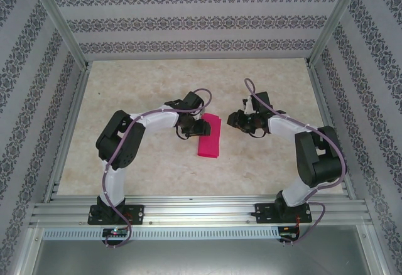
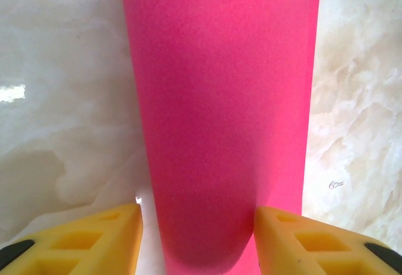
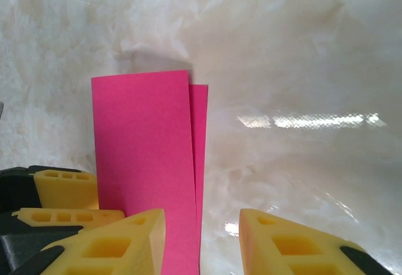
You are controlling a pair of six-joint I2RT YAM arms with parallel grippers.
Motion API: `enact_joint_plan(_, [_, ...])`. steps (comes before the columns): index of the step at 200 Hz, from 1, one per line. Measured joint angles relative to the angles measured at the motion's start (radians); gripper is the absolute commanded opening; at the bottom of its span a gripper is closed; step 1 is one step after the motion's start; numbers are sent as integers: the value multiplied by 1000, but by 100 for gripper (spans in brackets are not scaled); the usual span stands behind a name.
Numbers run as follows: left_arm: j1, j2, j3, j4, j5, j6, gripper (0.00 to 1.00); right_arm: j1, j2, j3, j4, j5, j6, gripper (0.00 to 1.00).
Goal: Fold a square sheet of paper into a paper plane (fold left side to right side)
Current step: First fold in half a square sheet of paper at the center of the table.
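Note:
The square sheet of paper [image 1: 210,137] is magenta-pink and lies on the table, folded over into a narrow rectangle, its left fold still raised and rounded. In the right wrist view the paper [image 3: 144,162] has its top layer slightly short of the lower one, leaving a thin strip along the right edge. My left gripper [image 1: 200,126] stands open over the paper's left part; its yellow fingers [image 2: 94,237] straddle the paper [image 2: 220,99]. My right gripper [image 1: 233,120] is open just right of the sheet, its left finger [image 3: 119,243] above the paper's edge. The paper plane is out of view.
The marble-patterned tabletop [image 1: 151,86] is bounded by aluminium rails [image 1: 188,209] in front and patterned walls [image 1: 188,21] behind and at the sides. The left gripper's yellow fingers [image 3: 63,190] appear at the left of the right wrist view.

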Motion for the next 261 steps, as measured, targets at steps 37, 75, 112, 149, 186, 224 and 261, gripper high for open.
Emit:
enact_joint_plan(37, [-11, 16, 21, -24, -8, 12, 51, 0, 0, -10, -13, 3, 0, 37])
enact_joint_plan(75, [-11, 17, 28, -46, -17, 27, 50, -6, 0, -10, -13, 3, 0, 37])
enact_joint_plan(112, [-11, 19, 28, -50, -19, 37, 49, -6, 0, -11, -13, 3, -1, 37])
enact_joint_plan(149, [-11, 19, 29, -50, -19, 38, 50, -6, 0, -12, -13, 3, -1, 37])
enact_joint_plan(186, [-11, 19, 29, -50, -19, 38, 50, -6, 0, -12, -13, 2, 0, 37])
enact_joint_plan(224, [-11, 20, 29, -50, -19, 38, 49, -6, 0, -13, -13, 3, 0, 37])
enact_joint_plan(261, [-11, 21, 30, -52, -22, 38, 49, -6, 0, -16, -12, 2, 0, 37])
